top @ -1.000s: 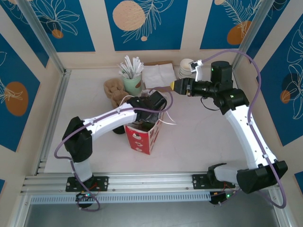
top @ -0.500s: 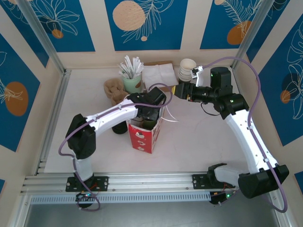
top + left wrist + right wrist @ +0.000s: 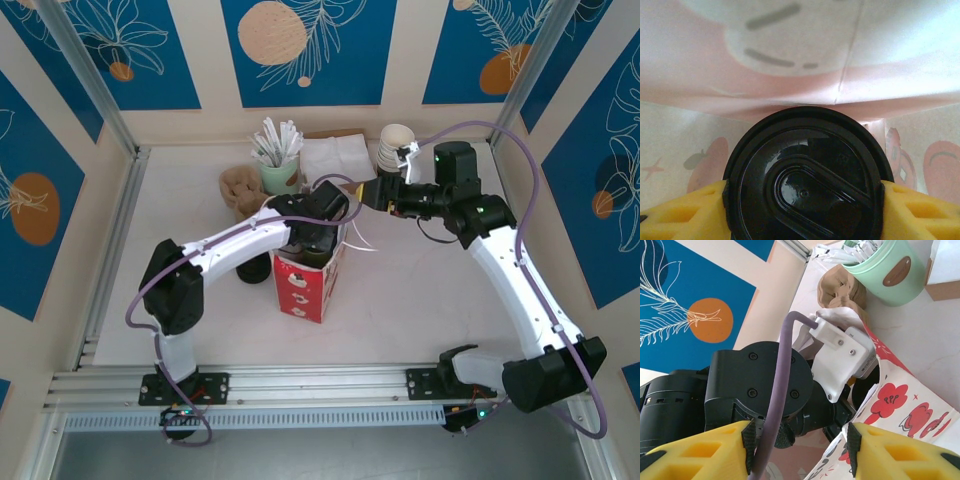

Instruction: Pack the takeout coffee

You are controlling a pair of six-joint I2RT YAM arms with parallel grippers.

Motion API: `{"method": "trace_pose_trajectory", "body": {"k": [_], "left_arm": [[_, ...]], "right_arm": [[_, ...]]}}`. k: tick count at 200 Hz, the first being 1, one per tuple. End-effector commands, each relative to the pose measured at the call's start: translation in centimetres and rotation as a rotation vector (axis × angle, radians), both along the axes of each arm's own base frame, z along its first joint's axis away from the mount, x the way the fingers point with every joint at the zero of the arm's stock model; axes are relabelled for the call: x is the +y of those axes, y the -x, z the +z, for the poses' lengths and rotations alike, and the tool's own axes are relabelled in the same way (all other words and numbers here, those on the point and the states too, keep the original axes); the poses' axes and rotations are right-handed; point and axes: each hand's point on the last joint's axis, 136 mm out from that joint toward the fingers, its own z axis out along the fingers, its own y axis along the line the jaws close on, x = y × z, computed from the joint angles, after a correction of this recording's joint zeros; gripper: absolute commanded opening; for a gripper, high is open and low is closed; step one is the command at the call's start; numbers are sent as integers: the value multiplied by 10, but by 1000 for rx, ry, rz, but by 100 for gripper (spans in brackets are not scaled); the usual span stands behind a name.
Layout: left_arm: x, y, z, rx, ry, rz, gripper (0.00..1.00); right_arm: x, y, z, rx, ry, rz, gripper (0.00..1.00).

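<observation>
Two bag walls (image 3: pixel 790 50) crowd the takeout coffee (image 3: pixel 805 180) in left claw (image 3: pixel 802 210).

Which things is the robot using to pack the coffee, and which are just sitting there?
For the job:
- takeout coffee, gripped by the left gripper
- red-and-white bag, with the coffee inside it

Just lying about:
- green cup of white sticks
- white napkins
- stack of pale cups
- brown moulded cup carrier
</observation>
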Motion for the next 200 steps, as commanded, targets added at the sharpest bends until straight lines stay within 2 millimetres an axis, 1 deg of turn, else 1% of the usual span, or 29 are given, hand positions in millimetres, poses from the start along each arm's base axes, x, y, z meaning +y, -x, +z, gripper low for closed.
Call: {"method": "trace_pose_trajectory", "body": {"k": [1, 24, 40, 66, 87, 118, 149, 167, 184, 200], "left_arm": [[11, 18, -58, 157, -86, -13, 63], [10, 19, -61, 160, -72, -10, 63], [9, 18, -58, 154, -61, -11, 63], [5, 15, -46, 140, -33, -4, 63], [2, 13, -34, 124, -16, -1, 63], [0, 7, -16, 98, 4, 11, 63], [-2, 5, -14, 112, 4, 30, 62], [-1, 4, -12, 119, 5, 41, 62], [-1, 3, -10, 119, 9, 44, 65], [-1, 3, -7, 121, 13, 43, 67]], "right_arm": [[5, 2, -3, 20, 1, 9, 53], [8, 4, -10, 43, 26, 0, 53], [6, 2, -16, 64, 50, -39, 53], [-5, -4, -26, 104, 97, -119, 54], [-9, -5, -33, 133, 129, -144, 55], [-9, -3, -40, 155, 168, -145, 56], [-9, 0, -50, 188, 189, -151, 56], [-10, 0, -51, 189, 202, -156, 56], [-9, -2, -45, 160, 193, -152, 56], [-8, -3, -34, 125, 172, -143, 56]]}}
